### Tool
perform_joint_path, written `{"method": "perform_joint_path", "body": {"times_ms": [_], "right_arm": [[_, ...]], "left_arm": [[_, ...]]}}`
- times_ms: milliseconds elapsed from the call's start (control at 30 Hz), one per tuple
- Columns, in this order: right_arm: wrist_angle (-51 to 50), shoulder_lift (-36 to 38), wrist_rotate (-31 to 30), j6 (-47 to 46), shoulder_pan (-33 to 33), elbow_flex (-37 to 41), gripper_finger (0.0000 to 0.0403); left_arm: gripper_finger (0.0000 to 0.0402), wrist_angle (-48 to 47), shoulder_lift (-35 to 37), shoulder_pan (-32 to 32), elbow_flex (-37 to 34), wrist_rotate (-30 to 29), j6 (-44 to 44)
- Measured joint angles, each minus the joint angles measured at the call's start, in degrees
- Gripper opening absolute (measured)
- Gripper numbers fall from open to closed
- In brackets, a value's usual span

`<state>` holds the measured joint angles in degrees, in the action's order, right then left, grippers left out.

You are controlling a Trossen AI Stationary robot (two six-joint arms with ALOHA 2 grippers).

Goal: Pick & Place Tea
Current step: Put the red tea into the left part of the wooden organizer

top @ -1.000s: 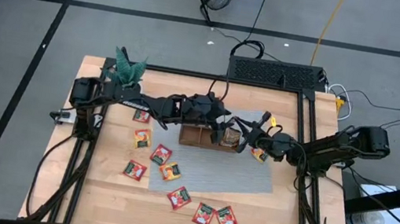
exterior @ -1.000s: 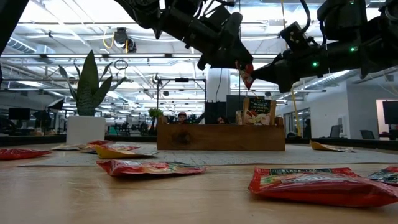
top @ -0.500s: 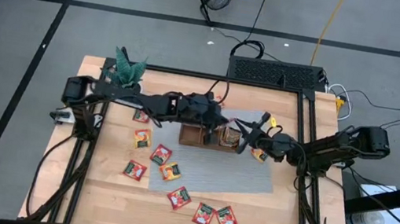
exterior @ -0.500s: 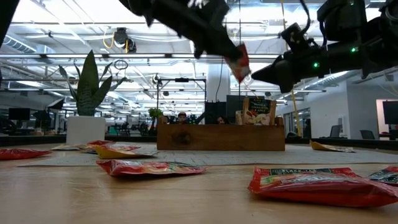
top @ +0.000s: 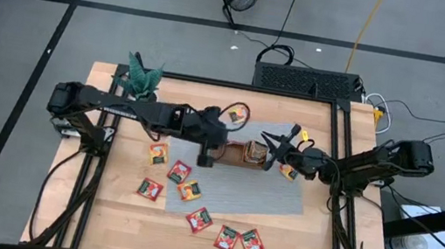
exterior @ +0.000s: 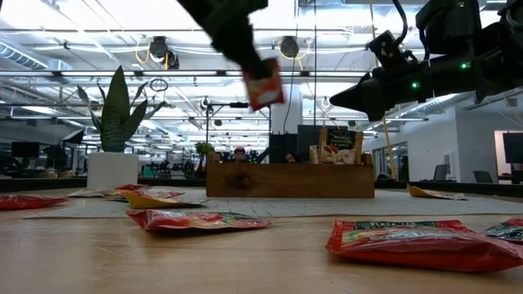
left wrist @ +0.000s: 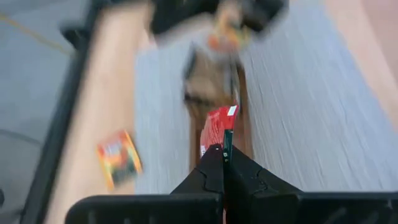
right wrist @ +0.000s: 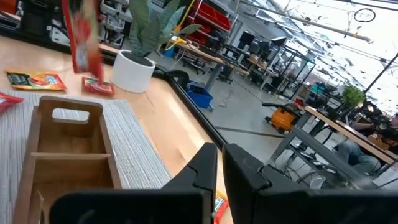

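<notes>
left hand (left wrist: 222, 151): clamped shut on a red tea bag (exterior: 263, 83), which is held up in the air, above the left end of the wooden tray (top: 236, 155)

held tea bag: seen hanging below the fingers in the low view, clear of everything, higher than the tray's handle

right hand (top: 271, 145): parked over the right end of the tray, fingers drawn nearly together with just a thin slit between them in its wrist view; nothing is seen gripped there

tray: sat on the grey mat (top: 237, 175) toward the back middle of the tabletop (top: 293, 241); a couple of tea bags (exterior: 337, 147) are stood upright in its right compartment, the left ones look bare from the right wrist view

loose tea bags: about nine are scattered flat, mostly red, a few orange-yellow; two (top: 239, 240) are side by side near the front edge, one (top: 198, 220) just left of them, a cluster (top: 171, 174) is spread toward the left edge, and one (top: 288, 171) lies on the mat right of the tray, under the right arm

plant (top: 143, 76): potted, at the back left corner
</notes>
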<state>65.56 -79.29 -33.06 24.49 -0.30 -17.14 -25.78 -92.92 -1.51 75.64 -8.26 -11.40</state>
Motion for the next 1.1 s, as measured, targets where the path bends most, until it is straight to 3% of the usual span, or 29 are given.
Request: {"method": "perform_joint_path", "body": {"times_ms": [233, 433, 700, 1100], "right_arm": [[0.17, 0.00, 0.08, -0.94, 0.00, 0.00, 0.0017], [0.04, 0.00, 0.15, -1.29, 0.00, -0.01, 0.0018], [-0.67, -0.03, 0.17, -1.31, 0.00, -0.01, 0.0018], [-0.70, -0.02, 0.19, -1.22, 0.00, -0.01, 0.0018]], "left_arm": [[0.0001, -12.83, -1.12, -3.70, -0.09, 5.30, 0.10], [0.0001, -11.13, -2.64, -7.98, -0.09, 12.07, -6.22], [0.0001, -10.62, -7.61, -12.71, -0.04, 19.05, -7.30], [0.0001, -8.58, -13.31, -13.47, -0.07, 18.85, -7.54]]}}
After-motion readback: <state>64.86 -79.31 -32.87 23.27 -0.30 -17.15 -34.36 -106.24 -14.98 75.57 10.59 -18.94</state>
